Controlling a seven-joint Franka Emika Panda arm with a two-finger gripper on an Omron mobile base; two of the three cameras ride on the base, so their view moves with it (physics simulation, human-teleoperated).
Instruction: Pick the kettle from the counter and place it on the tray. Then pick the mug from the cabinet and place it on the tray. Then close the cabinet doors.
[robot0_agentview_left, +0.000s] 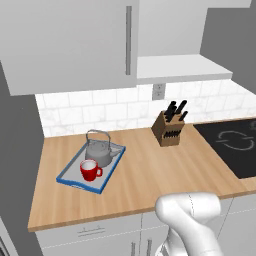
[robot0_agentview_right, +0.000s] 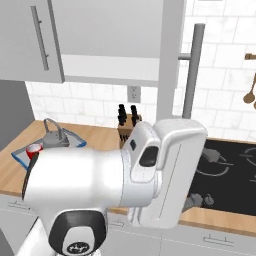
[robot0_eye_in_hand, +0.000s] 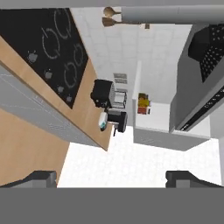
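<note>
While the claw (robot0_eye_in_hand: 111, 177) sits spread wide with nothing in it, pointed off along the stove side of the kitchen, the tray (robot0_agentview_left: 75, 179) is on the counter (robot0_agentview_left: 150, 170), left of the knife block (robot0_agentview_left: 167, 131). On that tray the kettle (robot0_agentview_left: 99, 152) stands at the back and the red mug (robot0_agentview_left: 89, 170) right in front, pretty much touching. Above the tray a cabinet door (robot0_agentview_left: 70, 42) looks shut; the other door (robot0_agentview_right: 170, 60) stands open.
</note>
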